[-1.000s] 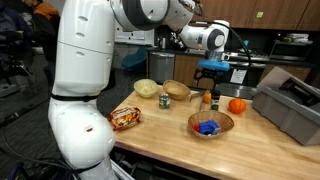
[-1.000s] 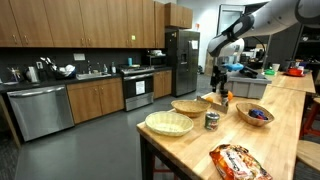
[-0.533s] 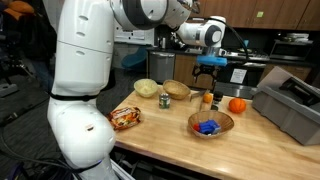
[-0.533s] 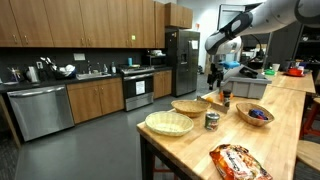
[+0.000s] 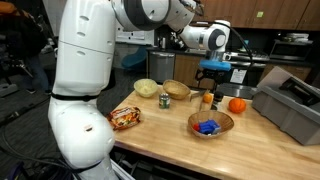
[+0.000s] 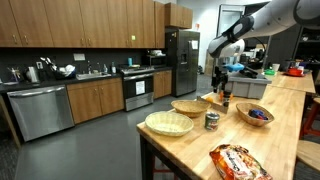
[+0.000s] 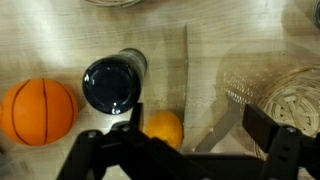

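The bench (image 5: 160,140) carries, nearest its front edge, a chip bag (image 5: 126,118). Behind it stand a bowl of blue things (image 5: 227,121) and a can (image 5: 165,101). Farther back sit an orange ball (image 5: 237,105), a wicker basket (image 5: 177,90) and a pale bowl (image 5: 147,88), with a grey bin (image 5: 290,108) at the far end. The hand (image 5: 213,80) hangs above the bench between the basket and the ball, touching nothing. In the wrist view its two fingers stand spread wide apart. A small orange fruit (image 7: 163,130) lies on the bench just inside one finger. A dark bottle (image 7: 113,84) stands upright just beside the fruit, seen from above, with the ball on the bottle's other side and apart from it. Compared with half a second earlier, the hand in both exterior views sits slightly lower and a little to one side, roughly where it was a full second ago. Its fingers are as widely spread as before. The fruit, bottle, ball, can, bowls, basket and bag lie where they lay in the earlier pictures.
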You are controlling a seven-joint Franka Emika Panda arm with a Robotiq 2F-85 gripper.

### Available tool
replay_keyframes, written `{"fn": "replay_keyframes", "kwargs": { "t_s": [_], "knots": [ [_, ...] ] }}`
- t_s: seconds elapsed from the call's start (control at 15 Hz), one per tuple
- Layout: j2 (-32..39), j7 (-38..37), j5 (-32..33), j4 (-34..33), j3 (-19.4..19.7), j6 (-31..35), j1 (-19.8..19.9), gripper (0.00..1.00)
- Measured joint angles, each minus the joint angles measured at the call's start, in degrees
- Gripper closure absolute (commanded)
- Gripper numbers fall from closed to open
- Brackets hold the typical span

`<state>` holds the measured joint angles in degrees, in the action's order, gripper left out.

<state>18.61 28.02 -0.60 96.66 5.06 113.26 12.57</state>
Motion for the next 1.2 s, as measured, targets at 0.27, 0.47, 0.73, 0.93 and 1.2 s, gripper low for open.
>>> {"fn": "replay_keyframes", "kwargs": {
  "t_s": [0.27,0.47,0.73,0.93,1.2],
  "knots": [
    [0.0,0.0,0.0,0.5,0.7,0.1,1.0,0.0],
    [0.0,0.0,0.0,0.6,1.3,0.1,1.3,0.0],
    [0.0,0.7,-0.3,0.6,1.2,0.4,1.4,0.0],
    [0.0,1.1,-0.6,0.6,0.8,0.8,1.3,0.0],
    [0.0,1.3,-0.6,0.6,0.7,0.9,1.3,0.0]
  ]
}}
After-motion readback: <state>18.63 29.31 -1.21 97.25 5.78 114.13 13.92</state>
